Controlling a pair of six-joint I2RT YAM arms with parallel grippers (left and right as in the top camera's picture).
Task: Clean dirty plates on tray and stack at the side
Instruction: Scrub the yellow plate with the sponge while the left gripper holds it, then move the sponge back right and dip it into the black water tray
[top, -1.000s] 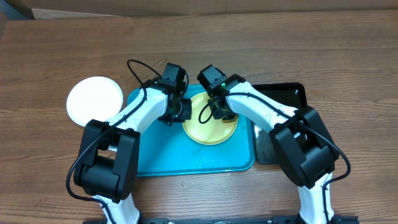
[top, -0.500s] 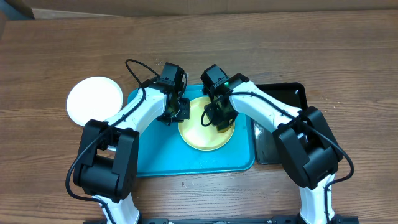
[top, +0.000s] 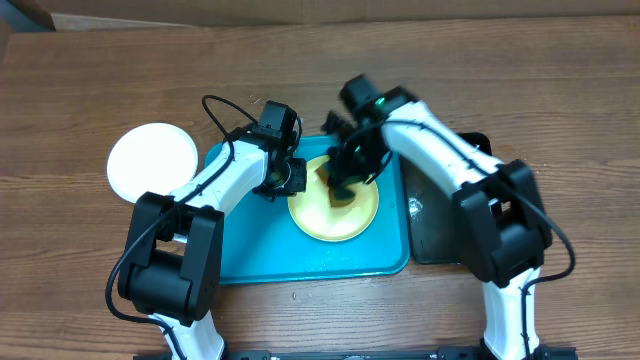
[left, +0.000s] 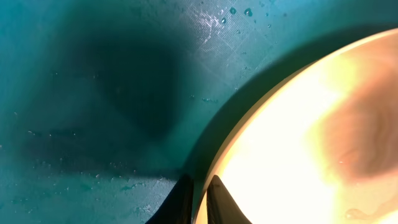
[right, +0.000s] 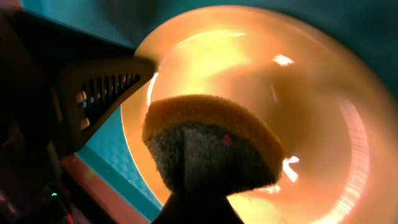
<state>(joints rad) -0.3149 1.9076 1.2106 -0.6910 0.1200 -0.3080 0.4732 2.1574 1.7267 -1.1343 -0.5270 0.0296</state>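
Observation:
A pale yellow plate (top: 340, 212) lies on the turquoise tray (top: 250, 250). My left gripper (top: 291, 180) is shut on the plate's left rim; in the left wrist view the rim (left: 249, 134) runs between the two dark fingers (left: 217, 200) of that gripper (left: 200, 182). My right gripper (top: 345, 172) is shut on a yellow sponge (top: 328, 182) with a dark scouring side (right: 205, 152), held just above the plate (right: 292, 87). A white plate (top: 152, 162) sits on the table left of the tray.
A black tray (top: 455, 235) lies against the turquoise tray's right side. The left arm's gripper body (right: 93, 93) stands close beside the sponge. Water drops dot the tray floor (left: 93, 93).
My right arm has swung toward the back of the table, lifting the sponge just off the plate. The left gripper has kept its hold on the rim.

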